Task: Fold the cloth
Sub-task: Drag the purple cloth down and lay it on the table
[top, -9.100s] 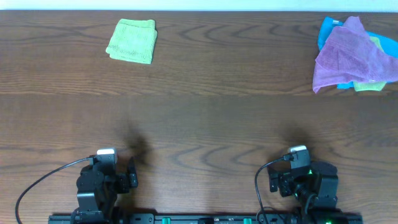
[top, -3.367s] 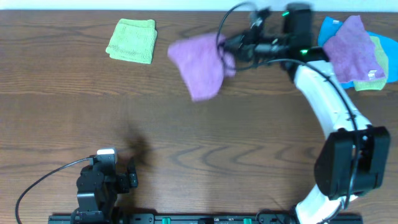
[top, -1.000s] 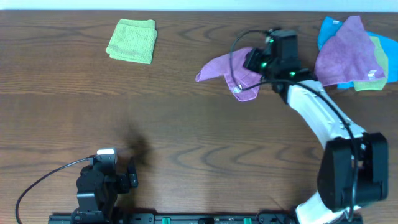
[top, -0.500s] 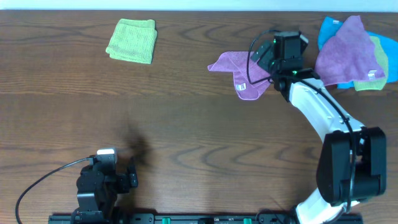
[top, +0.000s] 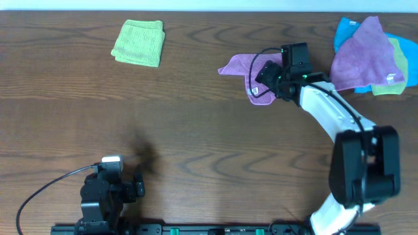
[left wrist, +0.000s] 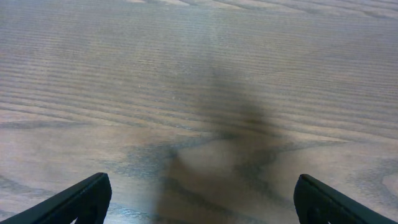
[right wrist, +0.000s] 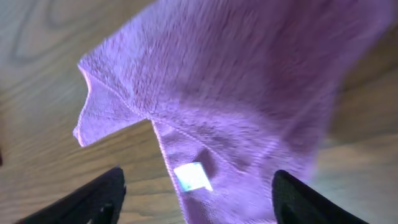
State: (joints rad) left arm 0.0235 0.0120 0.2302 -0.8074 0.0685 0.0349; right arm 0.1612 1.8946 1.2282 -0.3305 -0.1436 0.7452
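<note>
A purple cloth (top: 243,70) lies crumpled on the table at the upper middle, one corner pointing left and a white tag near its lower edge. My right gripper (top: 269,73) hovers over its right part, jaws open and apart from it. In the right wrist view the purple cloth (right wrist: 236,93) fills about half the frame with its white tag (right wrist: 193,176) between the open fingers (right wrist: 198,202). My left gripper (top: 124,186) rests open at the front left; its wrist view shows only bare wood between its fingers (left wrist: 199,199).
A folded green cloth (top: 138,42) lies at the back left. A pile of purple, blue and green cloths (top: 372,55) sits at the back right corner. The table's far edge runs along the top.
The right gripper carried the purple cloth from the pile to the upper middle, laid it down and let go. Over the last second the cloth settled and the gripper shifted slightly left.
</note>
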